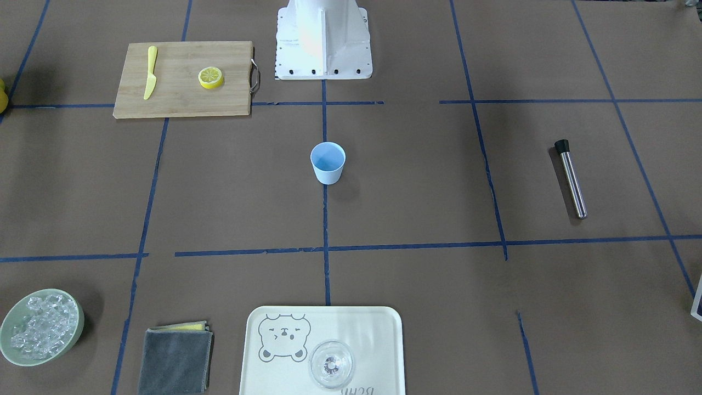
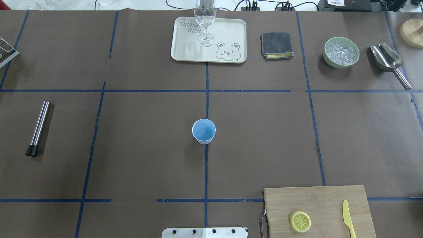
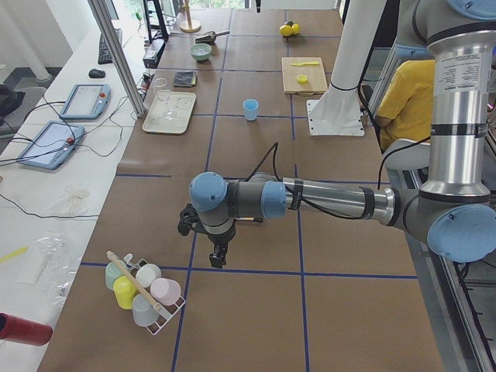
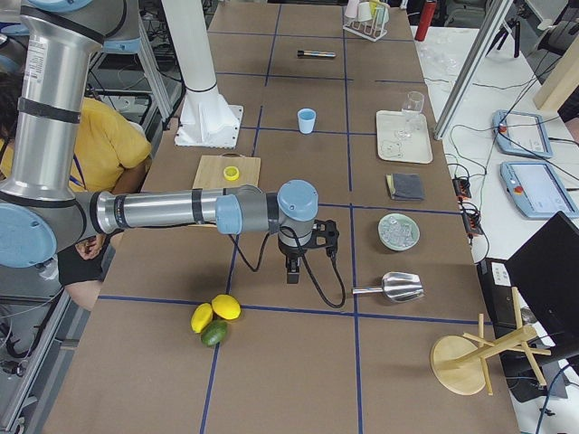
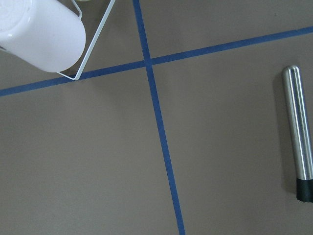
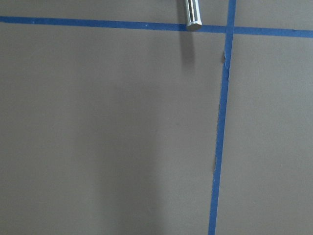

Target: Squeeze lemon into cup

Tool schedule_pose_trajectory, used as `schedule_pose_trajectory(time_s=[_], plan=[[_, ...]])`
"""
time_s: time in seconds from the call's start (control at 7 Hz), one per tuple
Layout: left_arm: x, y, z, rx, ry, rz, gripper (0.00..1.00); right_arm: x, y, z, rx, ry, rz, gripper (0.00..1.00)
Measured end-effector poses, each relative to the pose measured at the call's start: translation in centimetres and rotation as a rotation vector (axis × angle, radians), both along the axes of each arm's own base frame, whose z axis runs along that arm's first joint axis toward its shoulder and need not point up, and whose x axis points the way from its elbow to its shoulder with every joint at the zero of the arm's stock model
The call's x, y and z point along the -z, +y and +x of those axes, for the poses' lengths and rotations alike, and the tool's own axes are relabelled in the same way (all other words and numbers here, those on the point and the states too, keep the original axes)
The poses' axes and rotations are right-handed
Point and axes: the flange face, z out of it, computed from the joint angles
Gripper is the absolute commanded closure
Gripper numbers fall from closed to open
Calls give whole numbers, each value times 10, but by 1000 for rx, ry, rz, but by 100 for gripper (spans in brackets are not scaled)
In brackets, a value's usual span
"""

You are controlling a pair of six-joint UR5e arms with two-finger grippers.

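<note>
While both arms hover at the table's ends, cup and lemon sit far from their fingers.
Left gripper, right gripper: parted or clenched, I cannot tell. Lying flat on its board, the thin knife could slip a pinch.

The cup is smooth plastic, the cutting board wood, the table matt paper.
</note>
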Motion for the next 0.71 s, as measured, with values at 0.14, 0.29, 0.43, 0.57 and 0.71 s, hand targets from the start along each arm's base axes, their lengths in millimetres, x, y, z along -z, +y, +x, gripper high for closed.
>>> schedule_pose_trajectory(time_s=[0.14,0.29,0.43,0.57,0.71], plan=[[7,1,-1,0,-2,17,0,0,0,0,1,1,2,0],[13,3,-1,-1,-4,36,0,1,0,-1,3,0,4,0],[16,4,-1,-1,-5,46,0,2,0,-1,6,-1,6,0],[18,5,-2,-2,-5,53,0,3,0,-5,15,-5,9,0],[21,5,-2,-3,-2,62,0,6,-2,-12,31,-8,19,0]])
